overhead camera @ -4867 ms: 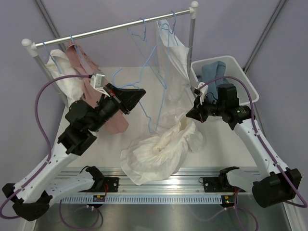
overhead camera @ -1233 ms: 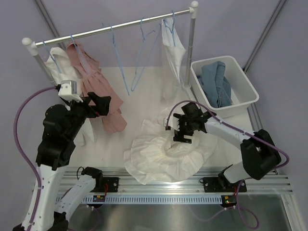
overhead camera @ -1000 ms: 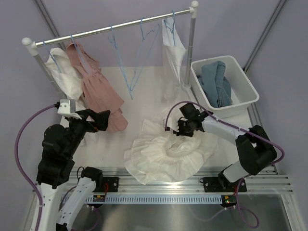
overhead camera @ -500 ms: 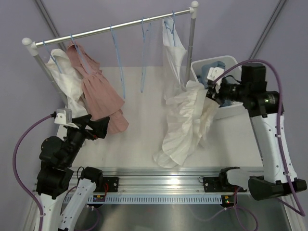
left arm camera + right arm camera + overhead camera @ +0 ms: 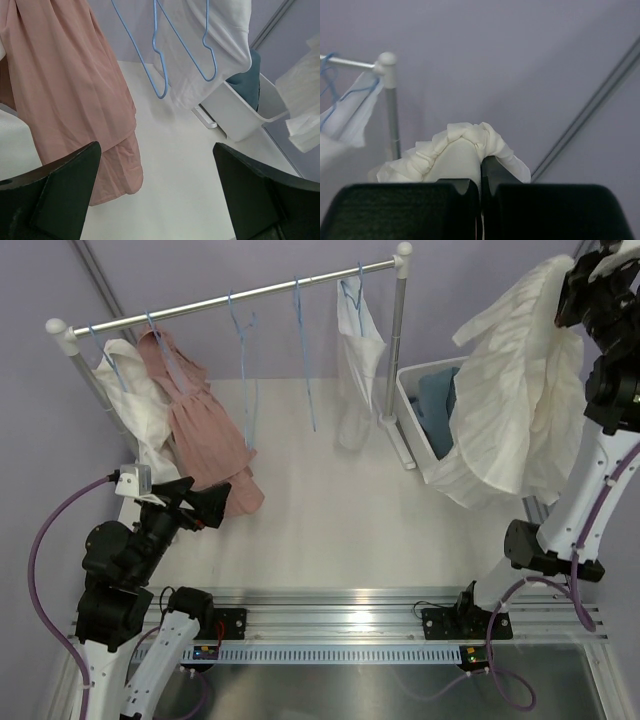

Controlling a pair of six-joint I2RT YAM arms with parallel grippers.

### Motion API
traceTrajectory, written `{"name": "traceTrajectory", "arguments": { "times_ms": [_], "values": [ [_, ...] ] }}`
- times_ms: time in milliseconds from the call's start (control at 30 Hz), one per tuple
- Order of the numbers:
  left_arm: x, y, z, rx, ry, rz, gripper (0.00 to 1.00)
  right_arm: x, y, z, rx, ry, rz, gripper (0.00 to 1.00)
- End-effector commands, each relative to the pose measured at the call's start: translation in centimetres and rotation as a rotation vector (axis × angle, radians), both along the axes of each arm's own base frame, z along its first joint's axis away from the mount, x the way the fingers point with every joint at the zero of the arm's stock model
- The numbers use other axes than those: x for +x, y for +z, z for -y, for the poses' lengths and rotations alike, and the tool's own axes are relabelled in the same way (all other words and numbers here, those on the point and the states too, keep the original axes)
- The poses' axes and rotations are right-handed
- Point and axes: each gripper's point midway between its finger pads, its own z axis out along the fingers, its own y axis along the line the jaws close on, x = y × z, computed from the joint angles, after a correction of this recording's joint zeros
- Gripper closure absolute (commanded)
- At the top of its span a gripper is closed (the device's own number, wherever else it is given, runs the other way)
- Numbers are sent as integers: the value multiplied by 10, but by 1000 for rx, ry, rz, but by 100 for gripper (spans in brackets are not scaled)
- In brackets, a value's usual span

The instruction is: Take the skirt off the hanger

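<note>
The right gripper (image 5: 578,275), at the top right corner of the overhead view, is clamped on the gathered waistband of the white ruffled fabric skirt (image 5: 505,410). In the right wrist view its two black fingers (image 5: 455,200) press together with the bunched band (image 5: 465,142) pinched between them. The skirt hangs free in the air above and just beside the white plastic bin of blue denim (image 5: 405,390). It is well apart from the metal clothes rail (image 5: 230,300), and no hanger is in it, so the removal looks done. Holding it this high probably keeps the hem clear of the bin's rim before a drop.

The left gripper (image 5: 205,508) sits low at the left, jaws spread wide and holding nothing, near a hanging pink dress (image 5: 200,430). It seems parked out of the way. Two bare blue wire hangers (image 5: 243,370) dangle from the rail.
</note>
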Motion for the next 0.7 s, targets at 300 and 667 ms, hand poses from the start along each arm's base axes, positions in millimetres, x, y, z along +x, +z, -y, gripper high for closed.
{"name": "traceTrajectory", "arguments": {
  "times_ms": [300, 667],
  "values": [
    [-5, 17, 7, -34, -44, 52, 1, 102, 9, 43, 289, -104, 142, 100],
    [-8, 14, 6, -38, -38, 47, 1, 124, -16, 5, 359, -45, 65, 100]
  ]
}}
